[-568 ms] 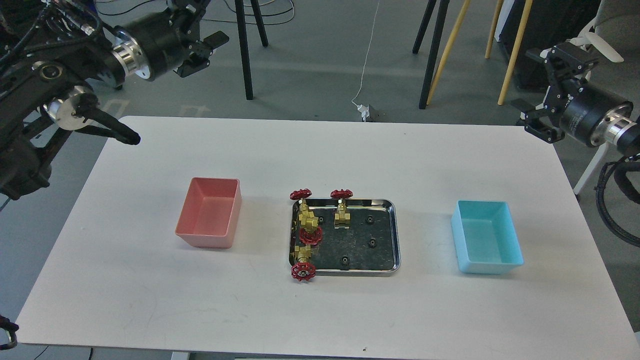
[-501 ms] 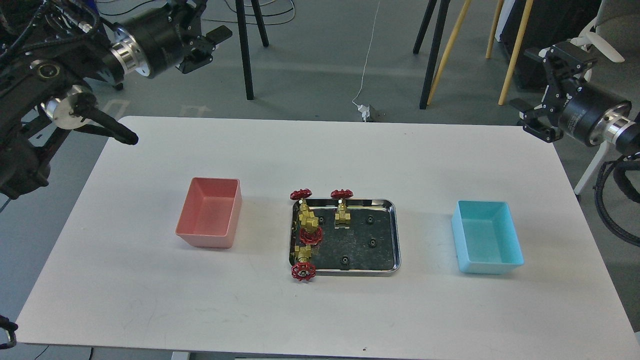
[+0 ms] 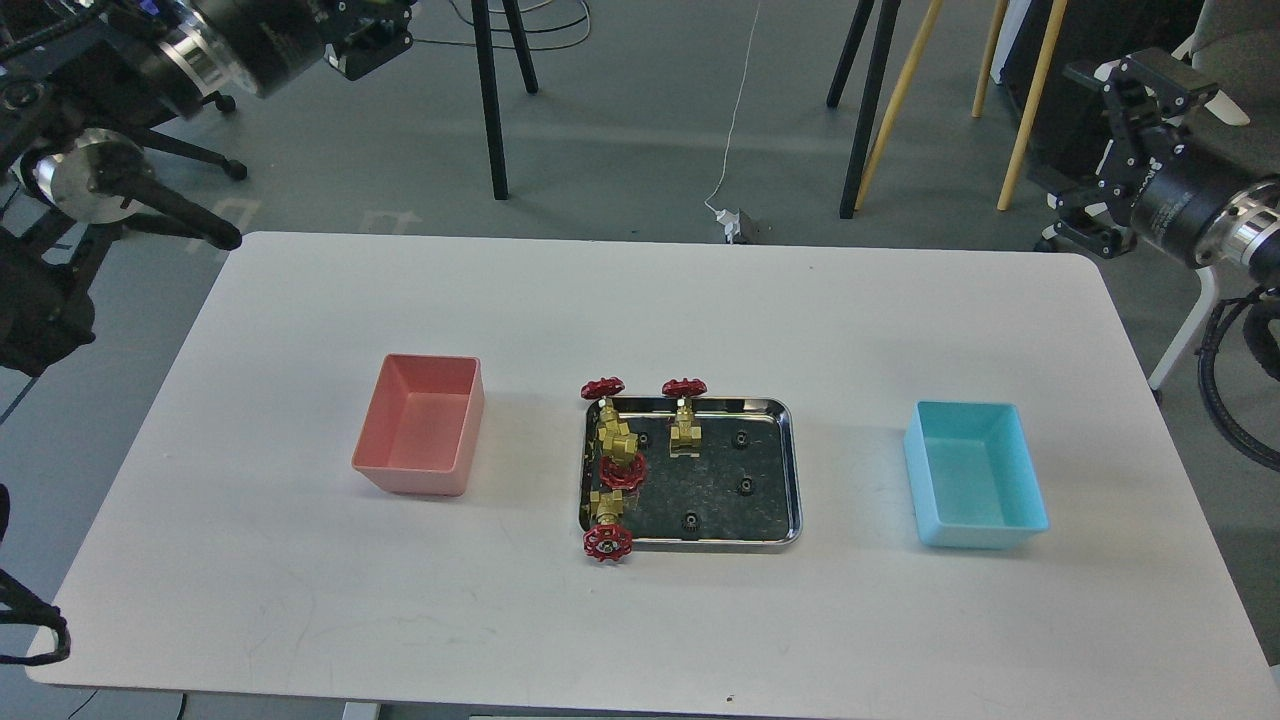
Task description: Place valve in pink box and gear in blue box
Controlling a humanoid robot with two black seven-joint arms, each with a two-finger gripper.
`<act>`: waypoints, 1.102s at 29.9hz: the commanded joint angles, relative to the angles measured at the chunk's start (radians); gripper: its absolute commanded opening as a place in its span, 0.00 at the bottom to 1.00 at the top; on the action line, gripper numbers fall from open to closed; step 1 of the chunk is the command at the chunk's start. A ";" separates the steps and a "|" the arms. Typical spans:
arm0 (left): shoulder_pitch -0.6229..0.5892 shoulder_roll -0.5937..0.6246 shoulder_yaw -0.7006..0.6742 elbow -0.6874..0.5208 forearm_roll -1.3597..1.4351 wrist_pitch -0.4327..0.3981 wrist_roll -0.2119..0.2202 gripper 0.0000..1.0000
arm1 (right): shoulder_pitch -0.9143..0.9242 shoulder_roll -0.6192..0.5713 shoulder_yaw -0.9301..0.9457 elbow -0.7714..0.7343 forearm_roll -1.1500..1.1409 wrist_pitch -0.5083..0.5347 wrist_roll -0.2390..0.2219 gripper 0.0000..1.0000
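Observation:
Several brass valves with red handwheels lie along the left side of a shiny steel tray [image 3: 796, 470]; the nearest valve [image 3: 606, 525] hangs over the tray's front left corner, another valve [image 3: 685, 425] stands at the back. Small black gears lie in the tray, one gear [image 3: 745, 486] near its right side. The pink box [image 3: 420, 425] stands empty left of the tray. The blue box [image 3: 975, 475] stands empty to the right. My left gripper [image 3: 368, 42] is high beyond the table's far left corner, partly cut off by the top edge. My right gripper [image 3: 1085, 150] is raised past the far right corner, open and empty.
The white table [image 3: 700, 300] carries only the two boxes and the tray. Black tripod legs [image 3: 490, 100], wooden poles [image 3: 1030, 90] and a white cable with a plug [image 3: 735, 225] are on the floor behind the table.

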State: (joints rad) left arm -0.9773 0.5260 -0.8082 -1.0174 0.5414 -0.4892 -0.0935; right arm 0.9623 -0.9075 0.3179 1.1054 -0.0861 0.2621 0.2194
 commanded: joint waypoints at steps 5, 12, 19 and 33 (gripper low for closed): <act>-0.008 -0.003 0.052 -0.013 0.037 0.000 0.029 1.00 | 0.033 -0.021 0.010 0.002 -0.003 0.009 -0.011 0.99; 0.000 0.005 0.156 -0.216 0.435 0.000 0.051 0.91 | 0.127 -0.068 0.012 -0.018 -0.007 0.011 -0.040 0.99; 0.011 -0.104 0.305 -0.270 0.857 0.000 0.031 0.91 | 0.173 -0.067 0.010 -0.064 -0.007 0.011 -0.097 0.99; 0.104 -0.147 0.724 -0.227 1.390 0.468 -0.164 0.90 | 0.240 -0.071 0.006 -0.067 -0.052 0.012 -0.120 0.99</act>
State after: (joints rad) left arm -0.8972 0.3720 -0.1376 -1.2640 1.8952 -0.0661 -0.2518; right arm 1.1922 -0.9788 0.3241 1.0384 -0.1154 0.2746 0.1132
